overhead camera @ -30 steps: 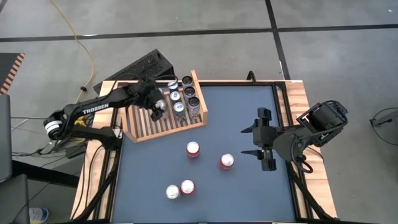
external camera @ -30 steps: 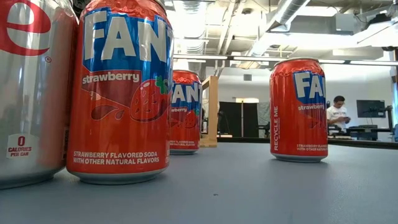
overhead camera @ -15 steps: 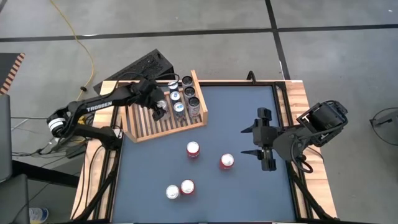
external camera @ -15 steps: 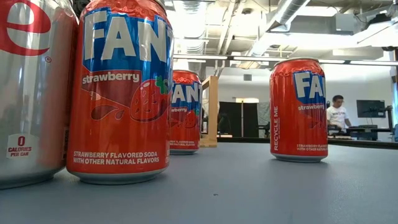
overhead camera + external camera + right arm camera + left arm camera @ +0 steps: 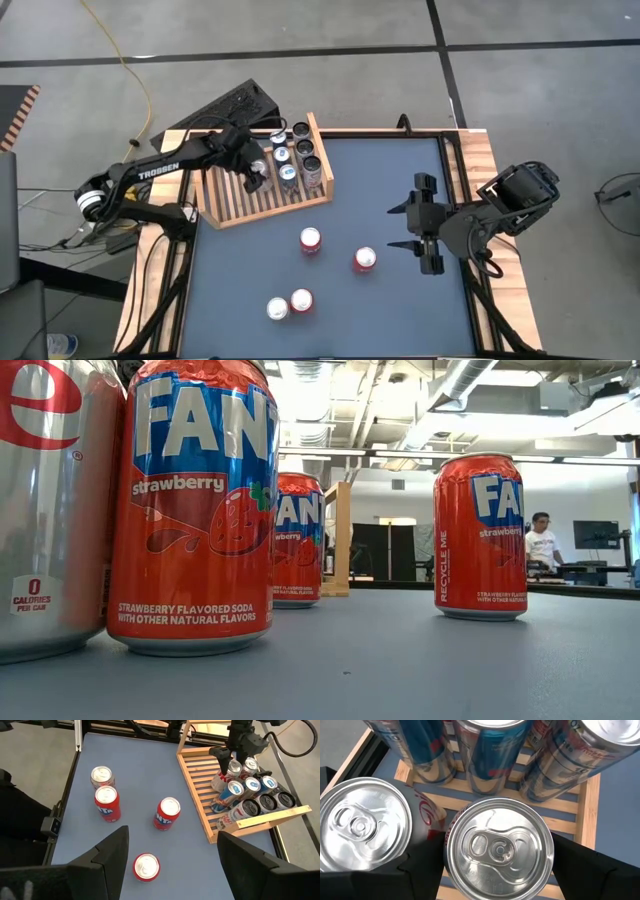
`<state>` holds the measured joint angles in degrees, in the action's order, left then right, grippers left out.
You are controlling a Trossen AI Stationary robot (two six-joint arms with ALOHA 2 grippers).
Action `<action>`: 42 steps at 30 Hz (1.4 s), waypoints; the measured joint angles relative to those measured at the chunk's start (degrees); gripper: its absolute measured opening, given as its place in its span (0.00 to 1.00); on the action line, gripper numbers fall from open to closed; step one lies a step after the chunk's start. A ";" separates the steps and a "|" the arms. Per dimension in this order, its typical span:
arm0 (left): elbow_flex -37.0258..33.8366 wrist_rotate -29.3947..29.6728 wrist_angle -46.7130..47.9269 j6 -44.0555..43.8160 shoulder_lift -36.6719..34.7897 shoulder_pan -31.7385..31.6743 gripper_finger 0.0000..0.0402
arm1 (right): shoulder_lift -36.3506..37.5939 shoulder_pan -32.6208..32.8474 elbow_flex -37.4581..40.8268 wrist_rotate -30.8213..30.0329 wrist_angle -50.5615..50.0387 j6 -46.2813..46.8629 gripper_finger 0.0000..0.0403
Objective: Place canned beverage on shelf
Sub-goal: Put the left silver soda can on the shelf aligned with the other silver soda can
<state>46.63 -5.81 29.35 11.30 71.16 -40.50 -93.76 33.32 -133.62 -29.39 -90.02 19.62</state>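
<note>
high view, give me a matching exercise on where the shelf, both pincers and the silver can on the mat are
Things:
1. shelf
2. left pincer
3. right pincer
4. silver can

Places:
A. standing on the dark mat, touching a red can
B. open, above the mat's right side, beside a red can
C. at the table's far left corner, cans standing in it
D. over the shelf, fingers on either side of a can

Pairs: 1-C, 2-D, 3-B, 4-A

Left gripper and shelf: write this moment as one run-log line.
left gripper: around can on shelf | right gripper: open, waiting | four cans on table
</note>
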 joint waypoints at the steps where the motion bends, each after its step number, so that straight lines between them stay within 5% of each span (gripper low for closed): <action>1: -0.02 -0.14 -0.24 0.06 0.00 -0.07 0.73 | 0.00 0.00 0.00 -0.02 0.00 -0.01 0.69; 17: -0.20 -1.19 0.31 2.63 0.11 -0.17 0.84 | 0.00 0.02 0.00 0.00 0.00 0.02 0.69; 42: 7.08 4.62 8.25 3.43 -0.39 0.46 0.85 | -0.02 0.02 0.00 0.00 0.02 0.31 0.69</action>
<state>53.71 -1.20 37.61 14.73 70.76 -40.03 -93.78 33.34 -133.62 -29.39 -90.00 19.93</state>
